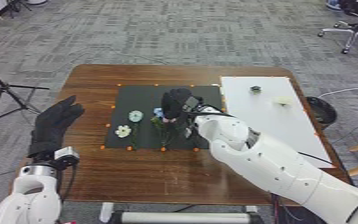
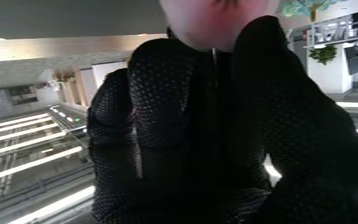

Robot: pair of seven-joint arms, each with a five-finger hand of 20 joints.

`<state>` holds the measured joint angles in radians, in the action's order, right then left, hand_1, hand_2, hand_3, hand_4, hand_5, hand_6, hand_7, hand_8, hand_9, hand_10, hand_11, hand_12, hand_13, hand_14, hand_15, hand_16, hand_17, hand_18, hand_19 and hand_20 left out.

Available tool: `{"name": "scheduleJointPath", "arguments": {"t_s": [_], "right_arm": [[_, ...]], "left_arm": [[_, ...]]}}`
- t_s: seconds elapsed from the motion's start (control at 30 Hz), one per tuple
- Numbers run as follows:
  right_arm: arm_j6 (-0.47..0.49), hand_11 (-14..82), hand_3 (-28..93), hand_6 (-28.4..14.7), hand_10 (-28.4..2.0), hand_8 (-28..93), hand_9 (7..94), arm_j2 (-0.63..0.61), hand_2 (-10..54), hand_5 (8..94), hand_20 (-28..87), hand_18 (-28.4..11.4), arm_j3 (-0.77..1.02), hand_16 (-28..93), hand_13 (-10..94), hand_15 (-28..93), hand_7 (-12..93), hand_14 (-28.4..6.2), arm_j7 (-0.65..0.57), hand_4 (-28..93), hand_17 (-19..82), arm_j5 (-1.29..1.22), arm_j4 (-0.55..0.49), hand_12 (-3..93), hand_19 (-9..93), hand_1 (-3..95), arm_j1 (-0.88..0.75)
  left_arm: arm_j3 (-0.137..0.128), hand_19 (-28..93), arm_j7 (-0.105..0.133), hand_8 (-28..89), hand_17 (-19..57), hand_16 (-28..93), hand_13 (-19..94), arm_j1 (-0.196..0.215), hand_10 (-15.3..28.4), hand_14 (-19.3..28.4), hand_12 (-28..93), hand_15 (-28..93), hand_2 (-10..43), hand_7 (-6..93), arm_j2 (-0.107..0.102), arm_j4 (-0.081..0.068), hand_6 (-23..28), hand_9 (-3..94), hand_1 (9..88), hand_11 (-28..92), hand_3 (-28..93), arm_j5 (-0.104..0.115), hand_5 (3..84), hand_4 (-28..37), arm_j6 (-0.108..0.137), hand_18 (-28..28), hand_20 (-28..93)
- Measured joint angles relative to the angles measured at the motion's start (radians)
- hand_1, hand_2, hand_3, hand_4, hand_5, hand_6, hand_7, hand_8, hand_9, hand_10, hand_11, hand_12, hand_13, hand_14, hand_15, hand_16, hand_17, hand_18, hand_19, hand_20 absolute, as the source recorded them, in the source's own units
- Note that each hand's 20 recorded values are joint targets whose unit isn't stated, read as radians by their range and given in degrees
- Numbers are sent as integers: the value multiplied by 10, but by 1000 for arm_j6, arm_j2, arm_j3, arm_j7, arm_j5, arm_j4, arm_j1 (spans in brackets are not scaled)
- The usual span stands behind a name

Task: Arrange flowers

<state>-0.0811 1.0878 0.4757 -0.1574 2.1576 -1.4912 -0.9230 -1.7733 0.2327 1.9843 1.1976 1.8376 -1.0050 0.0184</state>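
Observation:
In the head view my right hand is over the dark mat, beside a blue flower. A light blue flower and a white flower lie to its left, their stems toward the mat's near edge. In the right wrist view my right hand has its fingers and thumb pinched round the thin stem of a pink flower, whose bloom stands just past the fingertips. My left hand is at the table's left edge, its fingers straight and holding nothing.
A white board lies to the right of the mat, bearing a small dark green item and a pale cream item. Small orange markers line the mat. A black bin stands beyond the table's right edge, and a tripod at the left.

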Motion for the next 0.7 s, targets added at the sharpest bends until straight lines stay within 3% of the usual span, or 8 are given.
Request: {"name": "scheduleJointPath", "arguments": {"t_s": [0.37, 0.6, 0.7], "right_arm": [[6, 121, 584, 17, -122, 43, 678, -11, -95, 679, 572, -212, 1, 348, 705, 579, 187, -89, -4, -160, 300, -9, -12, 167, 667, 537, 21], [6, 109, 645, 24, -128, 14, 633, -62, -95, 644, 528, -207, 43, 319, 661, 520, 187, -104, -14, -174, 272, -26, -108, 166, 607, 480, 34], [-5, 106, 677, 23, -127, -84, 617, -92, -95, 621, 516, -207, 89, 316, 641, 506, 184, -111, -13, -169, 259, -13, -143, 168, 596, 442, 37]], "left_arm": [[0, 121, 0, -66, 51, 4, 367, 0, 143, 186, 130, 235, 15, 125, 1, 0, 37, 466, 256, 212, 697, 0, 451, -283, 0, 141, 193], [-1, 121, 1, -66, 51, 4, 367, 4, 143, 186, 130, 235, 15, 127, 1, 2, 36, 466, 257, 212, 696, 0, 450, -282, 0, 141, 193], [-1, 121, 2, -66, 51, 4, 366, 5, 143, 186, 130, 234, 15, 127, 1, 3, 36, 467, 256, 212, 697, 0, 451, -282, 0, 141, 193]]}}
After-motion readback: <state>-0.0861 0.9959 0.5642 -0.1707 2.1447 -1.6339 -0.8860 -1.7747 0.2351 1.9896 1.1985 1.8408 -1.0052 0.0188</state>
